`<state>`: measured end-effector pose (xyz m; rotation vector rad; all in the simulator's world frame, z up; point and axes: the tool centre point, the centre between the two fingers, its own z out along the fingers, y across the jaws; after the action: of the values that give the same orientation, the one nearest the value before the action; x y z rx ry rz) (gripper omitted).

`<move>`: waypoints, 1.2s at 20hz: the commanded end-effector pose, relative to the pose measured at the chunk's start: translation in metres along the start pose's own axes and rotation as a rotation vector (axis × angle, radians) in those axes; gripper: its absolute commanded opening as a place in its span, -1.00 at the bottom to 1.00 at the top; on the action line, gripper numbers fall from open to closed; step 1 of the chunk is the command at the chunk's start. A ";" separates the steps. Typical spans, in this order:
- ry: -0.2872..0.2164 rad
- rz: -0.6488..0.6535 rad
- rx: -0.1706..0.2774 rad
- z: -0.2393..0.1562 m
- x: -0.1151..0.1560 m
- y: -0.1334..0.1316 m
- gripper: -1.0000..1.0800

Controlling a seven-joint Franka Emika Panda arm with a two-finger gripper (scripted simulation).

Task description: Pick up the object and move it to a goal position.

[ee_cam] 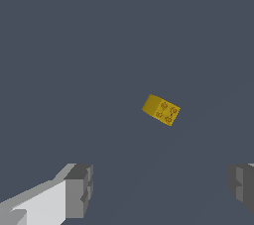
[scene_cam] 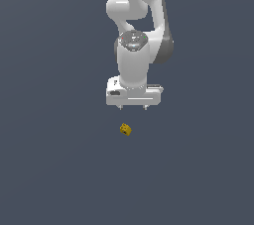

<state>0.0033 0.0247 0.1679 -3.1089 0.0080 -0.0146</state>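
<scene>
The gripper (scene_cam: 133, 106) hangs above the desk (scene_cam: 49, 169) with its fingers spread wide and nothing between them. In the wrist view the two grey fingertips (ee_cam: 79, 189) sit far apart at the frame's edges, and the block (ee_cam: 161, 110) lies well beyond them, not yet in the gap. In the exterior view the block (scene_cam: 125, 129) rests on the desk just below the gripper and slightly toward the exterior view's left of its centre.

The step in hand looks like the approach before the grasp. To do it well, the arm should first shift sideways until the block sits midway between the fingertips, then descend straight down. The block lies turned at an angle to the line between the fingers, so a wrist rotation to bring the pads square onto two opposite flat faces would help; closing on corners could make so small a piece twist or pop out. The fingers should go low enough to catch the block near its middle without striking the desk. Close gently, then lift. No goal marker shows in either view, so I cannot tell where the block must go.

Count: one arm, one gripper with two fingers, one yellow block with dark spots on a face, one plain desk surface.
</scene>
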 end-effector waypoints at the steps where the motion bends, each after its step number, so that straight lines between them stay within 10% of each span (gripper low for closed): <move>1: 0.000 -0.002 0.002 -0.001 0.000 -0.002 0.92; 24: -0.010 -0.354 -0.019 0.031 0.011 0.010 0.92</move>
<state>0.0136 0.0164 0.1409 -3.0914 -0.4782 -0.0097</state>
